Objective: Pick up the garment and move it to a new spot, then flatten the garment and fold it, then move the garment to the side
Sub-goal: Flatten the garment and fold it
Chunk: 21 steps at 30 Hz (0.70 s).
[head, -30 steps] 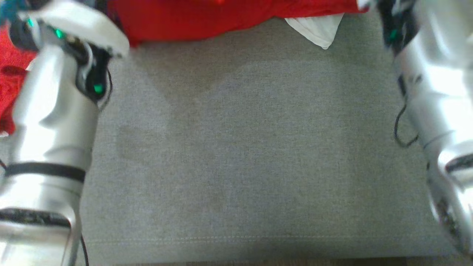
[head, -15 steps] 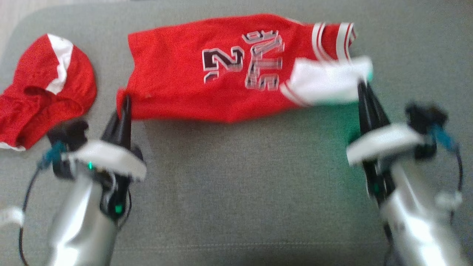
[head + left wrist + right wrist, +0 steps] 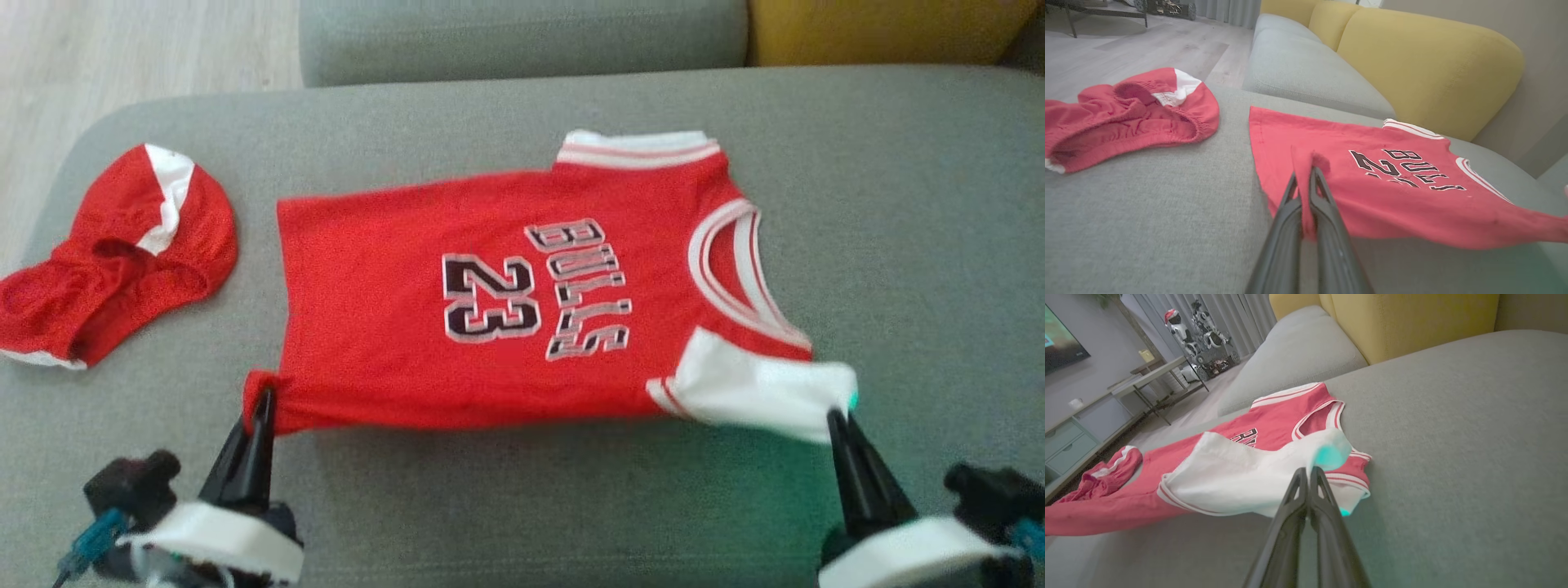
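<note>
The garment (image 3: 490,302) is a red basketball jersey with white trim, lettered BULLS 23, spread across the grey sofa seat (image 3: 531,506). My left gripper (image 3: 263,402) is shut on its near hem corner, the red cloth pinched between the fingers (image 3: 1306,192). My right gripper (image 3: 834,418) is shut on the white sleeve (image 3: 755,390) at the near right, with the cloth (image 3: 1249,477) bunched at the fingertips (image 3: 1306,471). The near edge hangs taut between the two grips, slightly off the seat.
Red shorts with a white stripe (image 3: 114,253) lie crumpled at the seat's left end (image 3: 1122,118). A grey cushion (image 3: 522,37) and yellow backrest (image 3: 1429,69) stand behind. Wooden floor (image 3: 139,49) lies beyond the left edge; bare seat extends right.
The head camera has swung up, so the whole picture shifted. Both grippers kept their hold and the jersey now lies spread flatter, its lettering fully showing, drawn toward me.
</note>
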Available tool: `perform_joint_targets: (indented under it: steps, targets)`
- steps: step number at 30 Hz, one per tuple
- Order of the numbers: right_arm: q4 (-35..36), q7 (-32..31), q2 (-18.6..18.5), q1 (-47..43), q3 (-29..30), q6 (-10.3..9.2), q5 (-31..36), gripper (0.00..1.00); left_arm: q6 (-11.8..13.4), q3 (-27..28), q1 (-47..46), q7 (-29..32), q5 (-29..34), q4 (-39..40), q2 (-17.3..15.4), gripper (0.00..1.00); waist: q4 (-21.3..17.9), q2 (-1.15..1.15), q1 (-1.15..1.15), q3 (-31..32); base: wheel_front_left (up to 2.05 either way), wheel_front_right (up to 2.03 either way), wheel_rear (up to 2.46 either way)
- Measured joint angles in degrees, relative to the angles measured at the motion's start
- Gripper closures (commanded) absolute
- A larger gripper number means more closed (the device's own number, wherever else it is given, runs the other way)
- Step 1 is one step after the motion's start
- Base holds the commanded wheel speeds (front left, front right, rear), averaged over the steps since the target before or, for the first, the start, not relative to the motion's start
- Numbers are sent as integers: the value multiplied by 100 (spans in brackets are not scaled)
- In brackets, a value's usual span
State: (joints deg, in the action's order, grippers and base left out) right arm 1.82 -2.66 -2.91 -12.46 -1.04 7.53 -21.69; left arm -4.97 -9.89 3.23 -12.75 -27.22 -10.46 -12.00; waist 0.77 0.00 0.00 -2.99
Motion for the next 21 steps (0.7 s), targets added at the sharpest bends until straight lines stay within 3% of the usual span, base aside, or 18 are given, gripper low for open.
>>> perform_joint_targets:
  steps: [5, 10, 17, 21]
  targets:
    - [751, -516, 48, -676, 100, 0, 111, 100, 219, 109, 469, 324, -15, 575, -112, 100, -17, 0, 0, 162, 0, 0, 0]
    - [1050, -701, 59, -943, 138, 0, 92, 100, 381, 162, 765, 534, -16, 970, -194, 100, -32, 0, 0, 228, 0, 0, 0]
    - [1006, -826, 62, -851, 149, 0, 190, 100, 514, 163, 854, 881, -146, 1226, -234, 100, -1, 0, 0, 172, 0, 0, 0]
    - [705, -896, 60, -369, 75, 0, 389, 100, 530, 132, 779, 1079, -258, 1113, -231, 100, 33, 0, 0, 64, 0, 0, 0]
